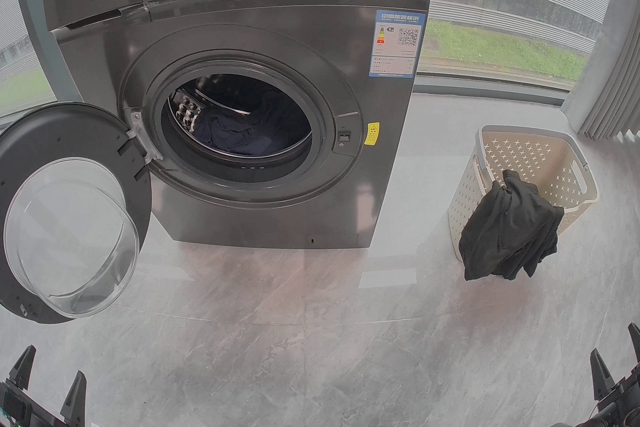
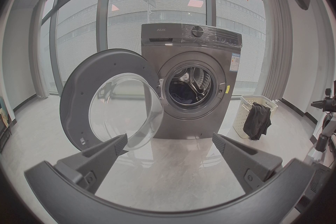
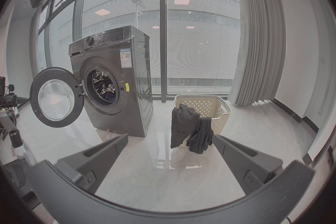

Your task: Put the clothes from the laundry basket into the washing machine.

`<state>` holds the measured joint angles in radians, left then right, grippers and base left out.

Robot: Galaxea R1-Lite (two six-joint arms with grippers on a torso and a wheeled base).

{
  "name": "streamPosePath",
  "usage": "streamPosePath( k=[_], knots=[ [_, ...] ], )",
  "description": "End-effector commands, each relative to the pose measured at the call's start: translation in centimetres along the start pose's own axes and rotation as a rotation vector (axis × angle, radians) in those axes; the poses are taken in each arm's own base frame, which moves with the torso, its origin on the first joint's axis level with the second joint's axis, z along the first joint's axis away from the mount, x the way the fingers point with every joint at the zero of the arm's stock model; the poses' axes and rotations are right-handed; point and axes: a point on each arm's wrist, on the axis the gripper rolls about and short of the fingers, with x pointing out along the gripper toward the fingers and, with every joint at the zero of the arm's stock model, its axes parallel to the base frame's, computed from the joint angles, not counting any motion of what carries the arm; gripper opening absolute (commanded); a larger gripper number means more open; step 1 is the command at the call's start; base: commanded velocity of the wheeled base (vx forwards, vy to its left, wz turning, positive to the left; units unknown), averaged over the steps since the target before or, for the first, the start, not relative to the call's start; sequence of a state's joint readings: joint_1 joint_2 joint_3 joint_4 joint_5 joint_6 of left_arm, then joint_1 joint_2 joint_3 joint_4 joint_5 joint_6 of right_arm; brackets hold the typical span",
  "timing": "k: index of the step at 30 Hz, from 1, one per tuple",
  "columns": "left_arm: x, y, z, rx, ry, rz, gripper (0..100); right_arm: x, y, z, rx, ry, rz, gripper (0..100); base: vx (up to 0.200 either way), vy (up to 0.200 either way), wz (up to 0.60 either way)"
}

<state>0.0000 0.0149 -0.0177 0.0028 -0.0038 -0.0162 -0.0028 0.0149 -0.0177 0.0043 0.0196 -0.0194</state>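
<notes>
Soft daylight from the windows [image 3: 196, 35] gleams on the floor [image 1: 300, 328]; wrist-view edges warp.

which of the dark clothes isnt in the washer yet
The black garment draped over the rim of the cream perforated plastic laundry basket; the dark blue garment lies inside the grey washing machine.

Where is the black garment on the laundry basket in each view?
Head view: black garment at right, draped over the laundry basket's rim.
Left wrist view: garment on that rim, beside the washing machine.
Right wrist view: garment on that rim, facing camera.
Shared landmark: the open door.
</notes>
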Motion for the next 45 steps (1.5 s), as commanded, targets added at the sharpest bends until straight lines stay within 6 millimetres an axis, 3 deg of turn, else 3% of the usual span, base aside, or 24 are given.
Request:
streamPosePath(
  k=[1, 9, 18, 32, 39, 45],
  knots=[
    [0.03, 0.01, -0.52, -0.007, 0.005, 0.001, 100, 0.02, 0.01, -0.53, -0.001, 0.003, 0.002, 100, 0.0, -0.2, 0.0],
    [0.03, 0.01, -0.52, -0.008, 0.005, 0.001, 100, 0.02, 0.01, -0.48, -0.001, 0.003, 0.002, 100, 0.0, -0.05, 0.0],
    [0.03, 0.0, -0.51, -0.005, 0.003, -0.002, 100, 0.03, 0.01, -0.52, 0.0, 0.005, 0.002, 100, 0.0, -0.2, 0.0],
    [0.03, 0.01, -0.51, -0.005, 0.003, -0.001, 100, 0.02, 0.01, -0.48, -0.001, 0.003, 0.002, 100, 0.0, 0.0, 0.0],
    [0.03, 0.0, -0.51, 0.004, 0.003, -0.004, 100, 0.03, 0.01, -0.52, 0.0, 0.005, 0.002, 100, 0.0, -0.2, 0.0],
    [0.03, 0.01, -0.51, -0.002, 0.003, 0.002, 100, 0.02, 0.01, -0.48, -0.001, 0.003, 0.002, 100, 0.0, 0.0, 0.0]
  ],
)
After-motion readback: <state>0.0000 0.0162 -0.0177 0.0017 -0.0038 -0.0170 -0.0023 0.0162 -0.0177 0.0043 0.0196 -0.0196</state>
